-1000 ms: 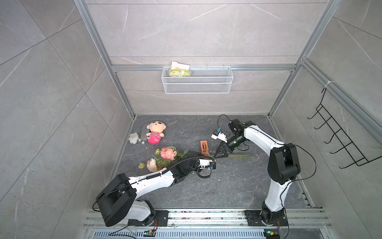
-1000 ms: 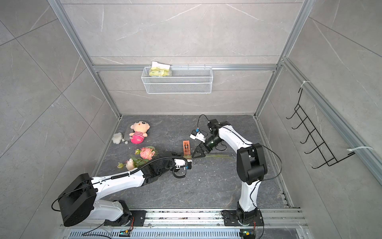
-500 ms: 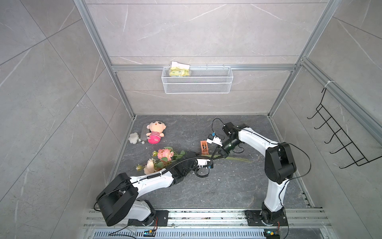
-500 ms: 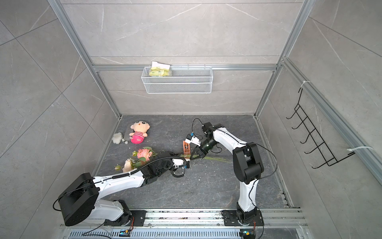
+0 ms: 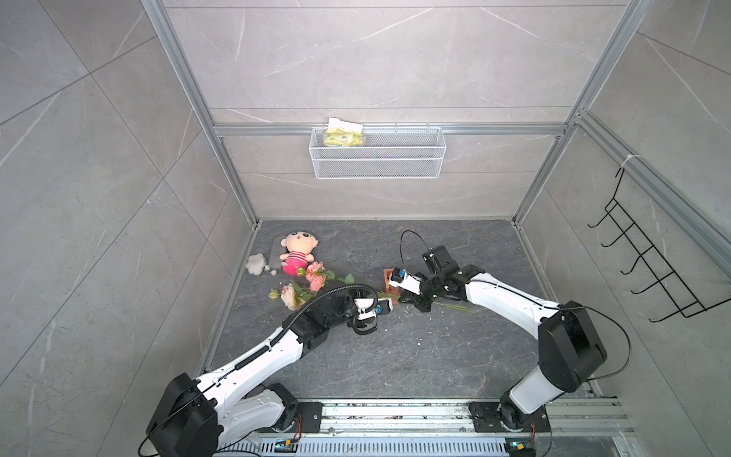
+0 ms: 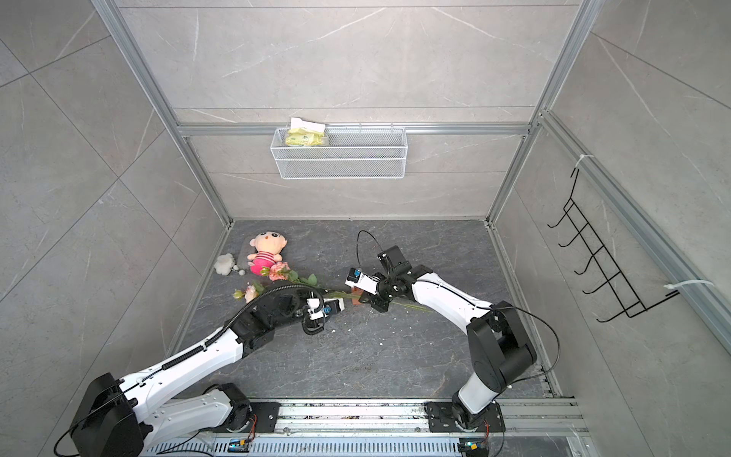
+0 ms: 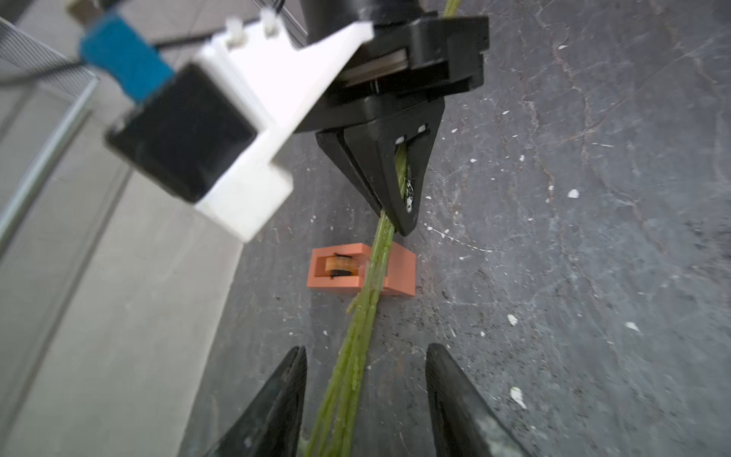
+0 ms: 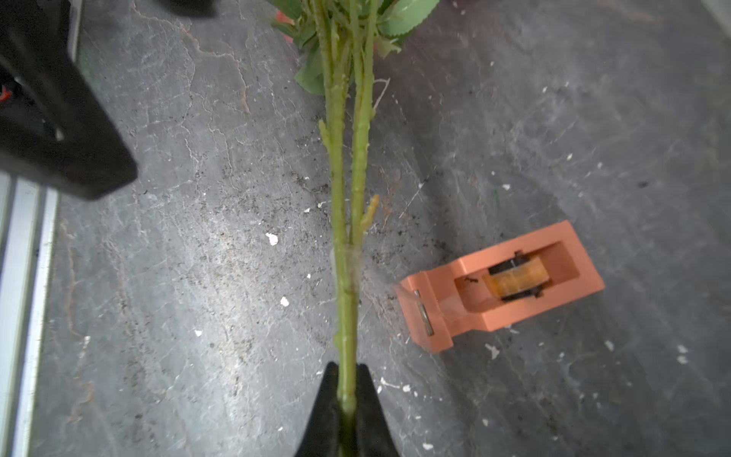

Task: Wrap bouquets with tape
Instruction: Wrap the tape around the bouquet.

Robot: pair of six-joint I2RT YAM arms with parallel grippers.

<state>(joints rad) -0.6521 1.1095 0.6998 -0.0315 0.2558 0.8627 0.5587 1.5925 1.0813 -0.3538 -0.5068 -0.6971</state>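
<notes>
1. Right jaws are clamped on the bouquet stems point(image 8: 343, 166); keep that pinch firm.
2. Left jaws stand open astride the stems (not touching); retreat straight back.
3. The tape dispenser point(image 8: 500, 281) sits on the surface point(image 8: 158, 277) just beside.

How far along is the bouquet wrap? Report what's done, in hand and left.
Done: a clear tape band already seems to ring the stems. In hand: the right pincer is shut on the stems; the left pincer stands open astride them, not gripping. Left: whether the band is cut free of the orange dispenser is unclear; probably more winding, then setting them down.
</notes>
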